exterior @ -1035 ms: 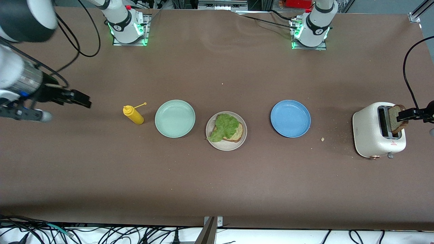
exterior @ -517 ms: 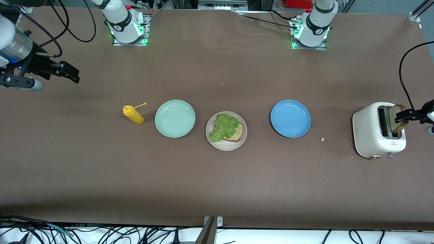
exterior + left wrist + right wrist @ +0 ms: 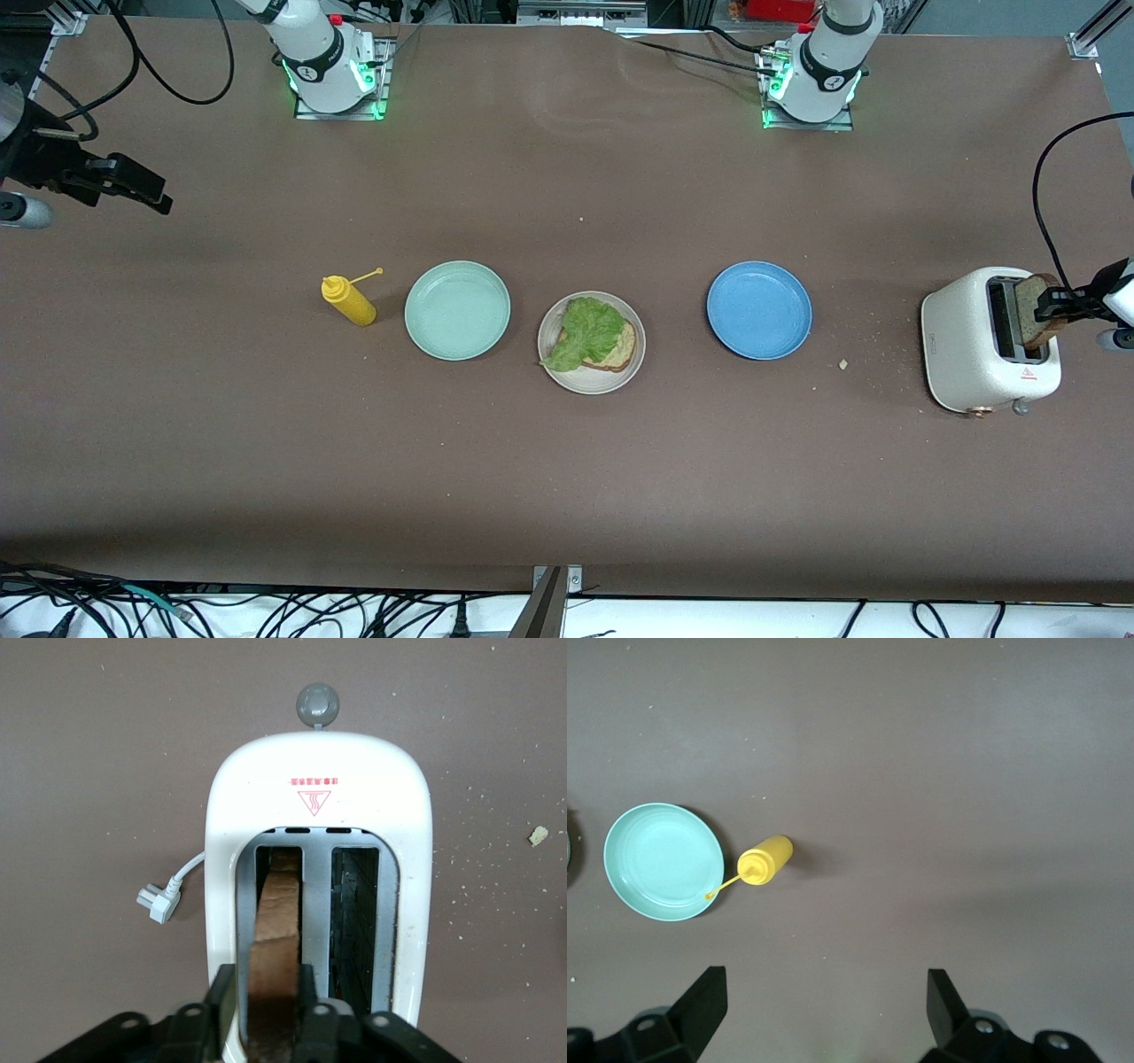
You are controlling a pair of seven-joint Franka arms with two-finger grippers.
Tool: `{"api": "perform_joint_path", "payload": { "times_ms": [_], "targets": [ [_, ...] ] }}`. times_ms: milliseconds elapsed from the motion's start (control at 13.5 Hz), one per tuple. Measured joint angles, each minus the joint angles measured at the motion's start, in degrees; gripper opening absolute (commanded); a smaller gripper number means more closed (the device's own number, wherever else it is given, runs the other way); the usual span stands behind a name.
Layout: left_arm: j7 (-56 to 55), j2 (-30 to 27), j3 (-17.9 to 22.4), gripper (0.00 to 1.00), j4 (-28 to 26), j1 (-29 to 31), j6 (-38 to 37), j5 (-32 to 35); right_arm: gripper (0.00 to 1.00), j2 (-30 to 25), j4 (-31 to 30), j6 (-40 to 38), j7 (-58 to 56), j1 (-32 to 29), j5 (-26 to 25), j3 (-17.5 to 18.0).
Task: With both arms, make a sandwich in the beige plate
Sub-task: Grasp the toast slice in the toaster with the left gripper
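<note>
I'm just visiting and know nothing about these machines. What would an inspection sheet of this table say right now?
Surface: brown table, crumbs near the toaster.
Job's things: beige plate holds a bread slice under lettuce; second slice stands in a toaster slot.
Clutter: mint plate, blue plate, yellow squeeze bottle.
Grippers: left gripper is closing around the toaster slice; right gripper open, waiting above the table at its arm's end.
Cables: black ones trail from both arms; toaster plug lies loose.
Surroundings: cable tangle below the table's near edge.
</note>
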Motion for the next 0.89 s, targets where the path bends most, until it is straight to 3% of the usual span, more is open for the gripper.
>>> {"api": "perform_joint_path", "payload": {
  "times_ms": [517, 887],
  "targets": [
    [1.0, -0.2, -0.3, 0.0, 1.6, 0.2, -0.5, 0.0, 1.0, 0.0, 0.2, 0.4, 0.0, 0.0, -0.5, 0.8],
    [1.1, -1.0, -1.1, 0.0, 15.0, -1.9, -16.5, 0.0, 1.0, 0.4, 0.8, 0.4, -0.1, -0.1, -0.5, 0.6]
  ]
}}
